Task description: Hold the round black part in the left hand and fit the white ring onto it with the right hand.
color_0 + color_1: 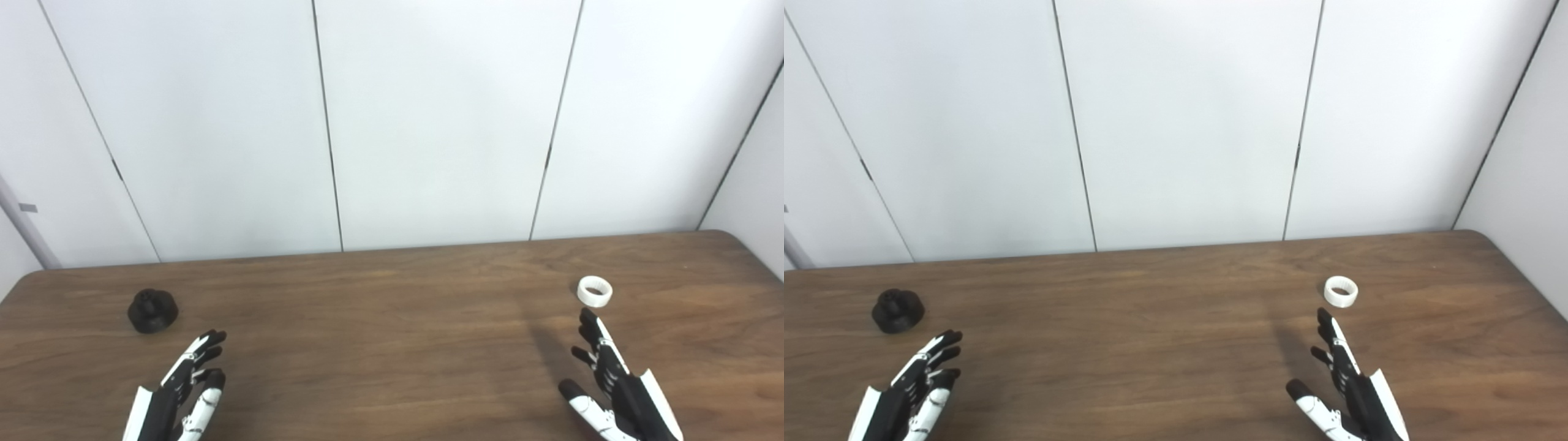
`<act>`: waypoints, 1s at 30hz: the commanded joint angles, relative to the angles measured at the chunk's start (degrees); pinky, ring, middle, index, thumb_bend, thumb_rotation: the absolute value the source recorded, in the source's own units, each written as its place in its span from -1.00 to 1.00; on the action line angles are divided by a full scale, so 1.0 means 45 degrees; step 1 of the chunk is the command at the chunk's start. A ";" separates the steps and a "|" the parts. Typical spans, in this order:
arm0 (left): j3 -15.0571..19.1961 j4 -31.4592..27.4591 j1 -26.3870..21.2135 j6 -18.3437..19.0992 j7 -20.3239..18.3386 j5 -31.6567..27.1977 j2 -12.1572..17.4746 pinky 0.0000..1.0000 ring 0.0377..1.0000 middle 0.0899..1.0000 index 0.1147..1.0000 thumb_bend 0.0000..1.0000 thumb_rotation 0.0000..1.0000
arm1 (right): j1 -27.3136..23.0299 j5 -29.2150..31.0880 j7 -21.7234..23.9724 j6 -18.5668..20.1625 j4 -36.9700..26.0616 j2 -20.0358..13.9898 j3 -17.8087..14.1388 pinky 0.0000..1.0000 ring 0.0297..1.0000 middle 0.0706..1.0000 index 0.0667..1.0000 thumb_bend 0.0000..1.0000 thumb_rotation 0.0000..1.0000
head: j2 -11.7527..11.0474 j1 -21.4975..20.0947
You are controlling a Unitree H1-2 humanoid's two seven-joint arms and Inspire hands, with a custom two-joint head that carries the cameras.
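Observation:
The round black part [152,310] sits on the wooden table [392,331] at the far left. The white ring [595,291] lies on the table at the right. My left hand [184,386] is open and empty near the front edge, a little to the right of and nearer than the black part. My right hand [612,386] is open and empty, its fingertips [588,317] just short of the ring, not touching it. Both objects also show in the right eye view, the black part [898,310] and the ring [1341,291].
White wall panels [429,122] stand right behind the table's far edge. The table's rounded right corner [735,239] is near the ring. Bare wood lies between the two hands.

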 commanded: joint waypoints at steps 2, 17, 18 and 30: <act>-0.0201 0.0546 0.0534 -0.0262 0.0168 0.0004 -0.0287 0.49 0.71 0.85 0.67 -0.18 0.41 | 0.0373 0.0192 -0.0055 -0.0214 0.0466 0.0079 0.0055 0.85 0.99 1.00 1.00 -0.07 0.27 | 0.0020 0.0088; 0.0419 -0.1216 0.0357 -0.0279 0.1888 0.2259 -0.0652 0.46 0.76 0.81 0.55 0.24 -0.51 | 0.0352 0.0745 0.0178 -0.0218 0.0713 -0.0526 -0.0252 0.87 1.00 1.00 1.00 -0.21 0.24 | -0.0102 0.2091; 0.0604 -0.1327 0.0265 -0.0318 0.2088 0.2485 -0.0611 0.47 0.77 0.83 0.55 0.26 -0.53 | 0.0338 0.0847 0.0223 -0.0212 0.0768 -0.0576 -0.0272 0.88 1.00 1.00 1.00 -0.22 0.24 | -0.0136 0.2248; 0.2895 -0.2401 -0.0876 0.1840 0.4316 0.6814 0.0849 1.00 1.00 0.92 0.59 0.59 -0.22 | 0.0250 0.1628 0.0589 0.0081 0.1034 -0.0914 -0.0445 0.98 1.00 1.00 1.00 -0.14 0.41 | -0.0341 0.3489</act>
